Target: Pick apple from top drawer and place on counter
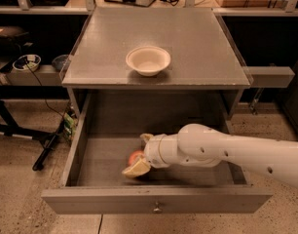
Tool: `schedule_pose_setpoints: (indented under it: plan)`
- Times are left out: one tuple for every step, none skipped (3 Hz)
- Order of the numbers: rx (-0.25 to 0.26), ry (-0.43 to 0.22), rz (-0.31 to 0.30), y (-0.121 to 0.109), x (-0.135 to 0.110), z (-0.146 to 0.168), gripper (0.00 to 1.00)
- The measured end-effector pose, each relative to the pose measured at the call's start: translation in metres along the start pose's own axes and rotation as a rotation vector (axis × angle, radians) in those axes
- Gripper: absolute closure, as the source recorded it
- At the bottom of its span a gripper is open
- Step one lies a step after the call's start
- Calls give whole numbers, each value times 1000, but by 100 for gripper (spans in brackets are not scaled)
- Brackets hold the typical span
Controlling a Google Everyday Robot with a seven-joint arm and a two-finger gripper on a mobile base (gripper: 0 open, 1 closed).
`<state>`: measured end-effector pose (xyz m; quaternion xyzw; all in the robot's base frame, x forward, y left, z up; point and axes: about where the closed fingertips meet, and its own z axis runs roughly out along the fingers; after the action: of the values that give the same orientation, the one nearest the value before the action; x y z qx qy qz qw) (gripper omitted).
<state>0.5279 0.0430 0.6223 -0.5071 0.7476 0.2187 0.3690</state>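
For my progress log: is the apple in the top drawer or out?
In: the apple is within the top drawer walls, at the end effector.

I see my cream pincer (pixel 135 154) in the grey drawer (pixel 100 152), at a red apple (pixel 136 157); grey worktop (pixel 188 43), white bowl (pixel 148 60).

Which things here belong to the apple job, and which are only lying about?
For the job: apple, top drawer, counter, tool down inside the drawer at the apple.
Lying about: white bowl on the counter, small bowl at far left.
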Motion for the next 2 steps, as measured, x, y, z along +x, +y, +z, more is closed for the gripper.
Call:
schedule_pose_setpoints:
  plan:
    - [0, 0, 0, 0, 0, 0, 42]
    - [0, 0, 0, 0, 0, 0, 65]
